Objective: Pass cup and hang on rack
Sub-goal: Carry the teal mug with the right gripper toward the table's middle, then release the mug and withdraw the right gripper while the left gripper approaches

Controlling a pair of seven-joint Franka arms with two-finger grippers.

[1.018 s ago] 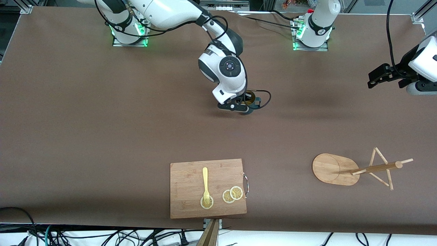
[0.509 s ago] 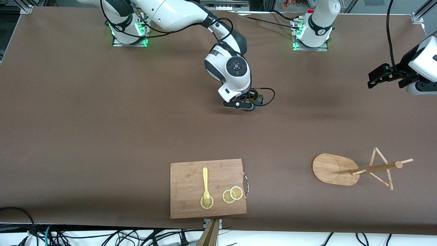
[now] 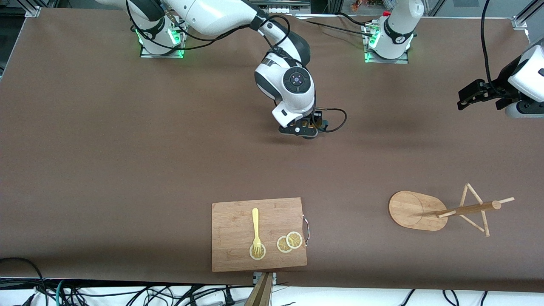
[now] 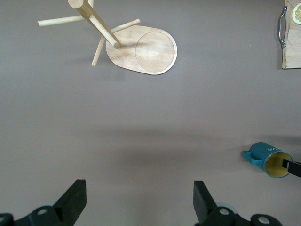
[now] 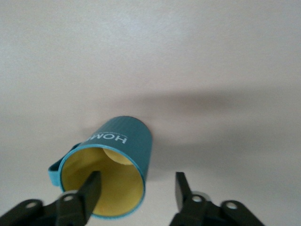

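Fingers of the right gripper point(image 5: 136, 190) stand apart, straddling the wall of the small dark teal cup point(image 5: 110, 165) with its yellow-tan inside: one finger point(image 5: 89, 188) reaches inside the mouth, the other stands outside the wall with a gap showing. The cup stands upright on the brown table point(image 3: 127, 161) near the middle of it, its side handle turned away from the outer finger. In the front view the right gripper point(image 3: 307, 126) hangs low over the cup point(image 3: 316, 124), which is mostly hidden under the wrist.

The left gripper point(image 4: 138, 202) waits in the air over the left arm's end of the table, its fingers spread wide and holding nothing; the front view shows it point(image 3: 469, 95) well apart from the cup.

The light bamboo mug rack point(image 3: 429, 210), with oval base, central post and thin pegs, stands nearer the front camera toward the left arm's end. A rectangular wooden cutting board point(image 3: 238, 255) lies at the near edge, carrying a pale yellow fork point(image 3: 256, 227) and round lemon slices point(image 3: 289, 242).
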